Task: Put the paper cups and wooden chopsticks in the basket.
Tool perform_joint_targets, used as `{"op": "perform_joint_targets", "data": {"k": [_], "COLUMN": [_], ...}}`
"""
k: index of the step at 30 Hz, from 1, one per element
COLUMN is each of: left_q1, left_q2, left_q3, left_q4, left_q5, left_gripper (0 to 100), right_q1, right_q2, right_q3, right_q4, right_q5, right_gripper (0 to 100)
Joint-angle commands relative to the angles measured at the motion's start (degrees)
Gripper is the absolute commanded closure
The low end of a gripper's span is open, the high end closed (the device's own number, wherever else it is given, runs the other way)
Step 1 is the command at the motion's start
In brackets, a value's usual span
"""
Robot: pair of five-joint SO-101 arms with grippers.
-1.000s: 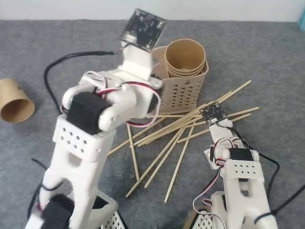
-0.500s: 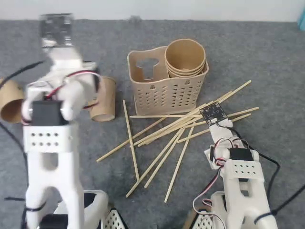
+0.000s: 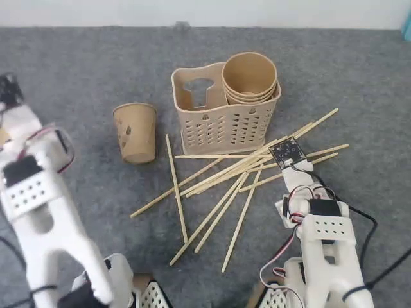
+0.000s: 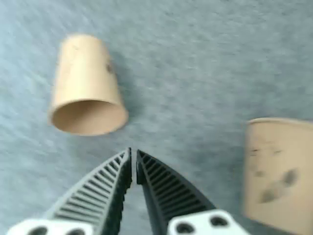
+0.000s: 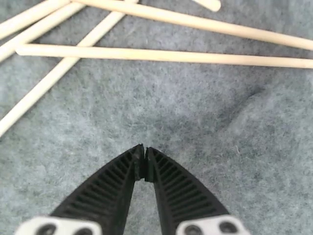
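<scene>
A beige perforated basket (image 3: 225, 125) stands mid-table with a stack of paper cups (image 3: 250, 76) in its right half. One paper cup (image 3: 136, 133) sits just left of the basket, also seen as the cup (image 4: 281, 171) in the left wrist view. Another cup (image 4: 85, 88) lies on its side, mouth toward my left gripper (image 4: 133, 152), which is shut and holds nothing. Several wooden chopsticks (image 3: 221, 183) lie scattered in front of the basket. My right gripper (image 5: 145, 148) hovers shut and bare over the mat, a little short of the nearest chopsticks (image 5: 161, 55).
The left arm (image 3: 29, 186) stands tall at the table's left edge. The right arm (image 3: 321, 224) rises from the front right, with a black cable (image 3: 369, 224) beside it. Grey felt mat (image 3: 96, 64) covers the table.
The left arm has swung from over the basket to the table's left edge, uncovering the cup beside the basket. The right arm has kept still.
</scene>
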Motion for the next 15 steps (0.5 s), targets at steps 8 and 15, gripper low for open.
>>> {"op": "perform_joint_targets", "data": {"k": [8,15], "left_q1": [-12.0,-13.4], "left_q2": [-21.0,-22.2], "left_q3": [25.5,29.6], "left_q4": [-28.9,-30.7], "left_q5": [-16.0,-25.7], "left_gripper": [98,84], "right_q1": [-0.6,-0.7], "right_q2": [-1.7,-2.1], "right_q3": [0.1,0.5], "right_q4": [0.2,0.2], "right_q5": [0.4,0.4], "right_gripper": [99.1,99.1]}}
